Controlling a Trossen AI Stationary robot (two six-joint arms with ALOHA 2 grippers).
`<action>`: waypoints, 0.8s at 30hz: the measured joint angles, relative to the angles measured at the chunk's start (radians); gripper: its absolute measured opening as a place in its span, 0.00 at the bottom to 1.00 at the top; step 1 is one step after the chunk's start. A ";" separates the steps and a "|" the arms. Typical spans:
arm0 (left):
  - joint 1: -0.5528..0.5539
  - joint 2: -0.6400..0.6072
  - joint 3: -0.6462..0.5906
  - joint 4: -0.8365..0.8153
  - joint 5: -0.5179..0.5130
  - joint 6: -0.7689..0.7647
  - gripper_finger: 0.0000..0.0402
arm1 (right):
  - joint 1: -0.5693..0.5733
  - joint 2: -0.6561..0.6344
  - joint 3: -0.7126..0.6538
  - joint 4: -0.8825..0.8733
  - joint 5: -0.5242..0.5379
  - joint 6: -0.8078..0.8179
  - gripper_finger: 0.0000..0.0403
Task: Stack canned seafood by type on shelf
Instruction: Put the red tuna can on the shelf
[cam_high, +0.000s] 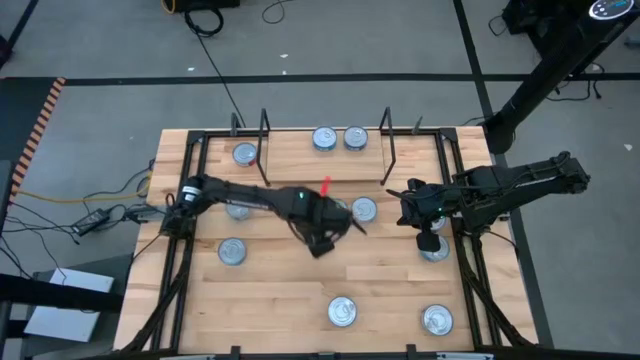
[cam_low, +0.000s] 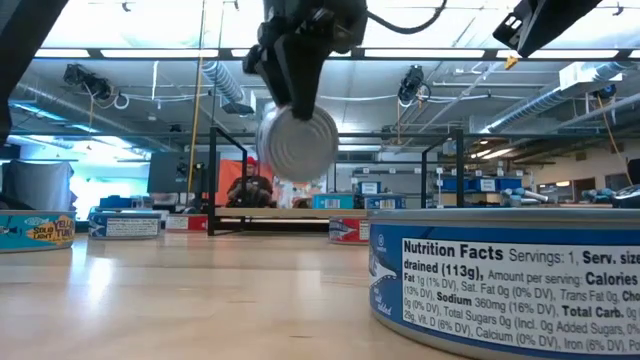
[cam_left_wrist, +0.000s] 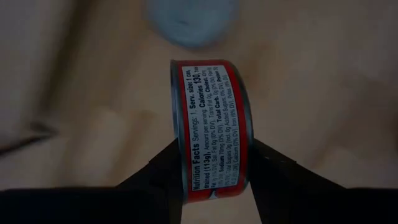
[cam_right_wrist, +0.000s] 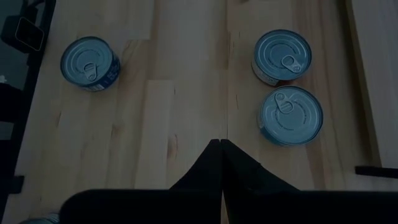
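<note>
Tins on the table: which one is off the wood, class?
The red-labelled tin, clamped on edge in the left gripper above the table; the others sit flat, lids up.

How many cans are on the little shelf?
2. One tin and another tin sit side by side on the shelf, between its black wire ends. Any tin stacked underneath them would be hidden from above.

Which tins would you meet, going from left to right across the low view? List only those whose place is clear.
blue tin at the left edge → white-labelled tin → raised tin in the left gripper → large near blue tin
</note>
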 joint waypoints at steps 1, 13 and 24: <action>0.016 0.000 0.026 -0.033 -0.039 0.006 0.36 | 0.000 0.000 0.000 0.000 0.000 0.002 0.02; 0.216 0.004 0.116 -0.153 -0.406 0.186 0.36 | 0.000 0.000 0.000 0.000 0.000 0.017 0.02; 0.349 0.098 0.114 -0.127 -0.542 0.421 0.36 | -0.004 0.000 0.000 0.012 0.000 0.024 0.02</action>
